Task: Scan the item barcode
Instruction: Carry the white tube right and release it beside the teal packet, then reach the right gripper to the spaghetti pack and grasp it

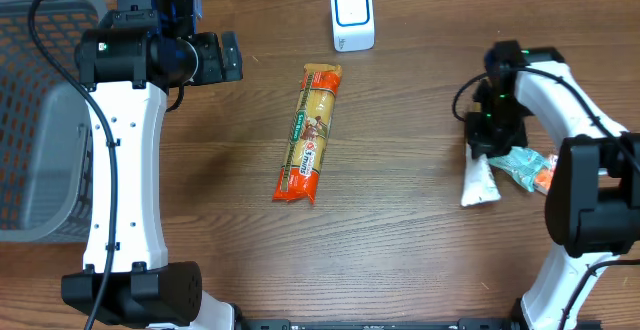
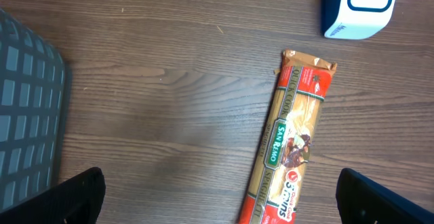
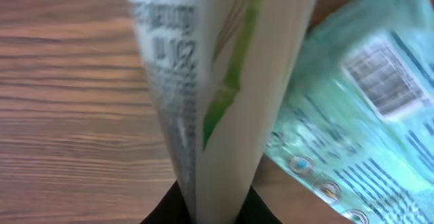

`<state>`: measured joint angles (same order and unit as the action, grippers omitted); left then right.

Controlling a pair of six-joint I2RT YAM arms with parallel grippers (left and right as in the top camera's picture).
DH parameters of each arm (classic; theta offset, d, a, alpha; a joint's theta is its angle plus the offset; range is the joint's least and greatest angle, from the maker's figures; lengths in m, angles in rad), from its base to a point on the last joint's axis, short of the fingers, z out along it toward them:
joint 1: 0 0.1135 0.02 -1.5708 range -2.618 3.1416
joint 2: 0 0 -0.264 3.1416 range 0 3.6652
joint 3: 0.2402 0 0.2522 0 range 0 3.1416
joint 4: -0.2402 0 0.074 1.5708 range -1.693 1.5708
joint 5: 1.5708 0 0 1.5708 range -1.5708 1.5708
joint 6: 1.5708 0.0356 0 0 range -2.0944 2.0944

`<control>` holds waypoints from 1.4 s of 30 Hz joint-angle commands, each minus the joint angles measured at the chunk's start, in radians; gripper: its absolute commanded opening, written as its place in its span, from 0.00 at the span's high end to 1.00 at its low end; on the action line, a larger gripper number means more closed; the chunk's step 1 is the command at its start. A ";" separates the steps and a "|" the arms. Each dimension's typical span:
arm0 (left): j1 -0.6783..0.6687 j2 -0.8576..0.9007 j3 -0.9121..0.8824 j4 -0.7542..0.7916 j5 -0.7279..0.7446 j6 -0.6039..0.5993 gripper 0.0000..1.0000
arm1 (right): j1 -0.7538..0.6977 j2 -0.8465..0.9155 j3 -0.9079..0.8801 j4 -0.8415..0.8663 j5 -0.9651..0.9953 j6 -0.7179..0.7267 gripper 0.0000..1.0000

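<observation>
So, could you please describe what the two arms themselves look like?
The left arm and right arm both have white links joined by bulky black joint housings. A black cable loops off the left one; a small green light glows near the right wrist. The left fingers are black.

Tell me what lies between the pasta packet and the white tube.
Nothing lies between them. Only bare wooden tabletop separates the pasta packet from the white tube. The overhead view shows the whole stretch.
</observation>
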<state>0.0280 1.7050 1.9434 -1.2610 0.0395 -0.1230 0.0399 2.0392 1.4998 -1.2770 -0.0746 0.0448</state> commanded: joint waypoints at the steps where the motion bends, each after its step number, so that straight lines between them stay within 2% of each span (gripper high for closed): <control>1: 0.004 0.003 0.004 0.002 -0.006 0.015 0.00 | -0.073 -0.034 -0.007 -0.024 -0.006 0.020 0.81; 2: 0.004 0.003 0.004 0.002 -0.006 0.015 0.00 | -0.091 -0.034 -0.007 -0.034 -0.006 0.024 0.75; 4: 0.004 0.003 0.004 0.002 -0.006 0.015 0.00 | -0.125 -0.034 -0.007 -0.050 -0.010 0.037 0.47; 6: 0.004 0.003 0.004 0.002 -0.006 0.015 0.00 | -0.144 -0.034 0.001 -0.068 -0.009 0.037 0.37; 8: 0.003 0.003 0.004 0.002 -0.006 0.015 0.00 | -0.153 -0.035 0.025 -0.087 -0.009 0.037 0.32; 12: 0.002 0.003 0.004 0.002 -0.006 0.015 0.00 | -0.144 -0.047 0.134 -0.147 -0.031 0.037 0.31; 16: 0.002 0.003 0.004 0.002 -0.006 0.015 0.00 | -0.105 -0.061 0.272 -0.162 -0.232 0.029 0.27; 17: 0.002 0.003 0.004 0.001 -0.006 0.015 0.00 | -0.076 -0.061 0.316 -0.117 -0.369 0.030 0.22; 20: 0.002 0.003 0.004 0.002 -0.006 0.015 0.01 | -0.022 -0.058 0.316 0.014 -0.542 0.035 0.11; 21: 0.000 0.003 0.004 0.002 -0.006 0.015 0.00 | 0.003 -0.052 0.308 0.066 -0.577 0.048 0.00; 30: -0.001 0.003 0.004 0.002 -0.006 0.015 0.00 | 0.264 0.068 0.198 0.433 -0.558 0.388 0.00; 35: -0.002 0.003 0.004 0.002 -0.006 0.015 0.00 | 0.380 0.144 0.193 0.531 -0.496 0.475 0.06; 42: -0.002 0.003 0.004 0.002 -0.006 0.015 0.00 | 0.491 0.212 0.193 0.597 -0.291 0.640 0.14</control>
<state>0.0280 1.7050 1.9434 -1.2613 0.0399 -0.1230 0.5098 2.2314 1.6920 -0.6941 -0.4786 0.5751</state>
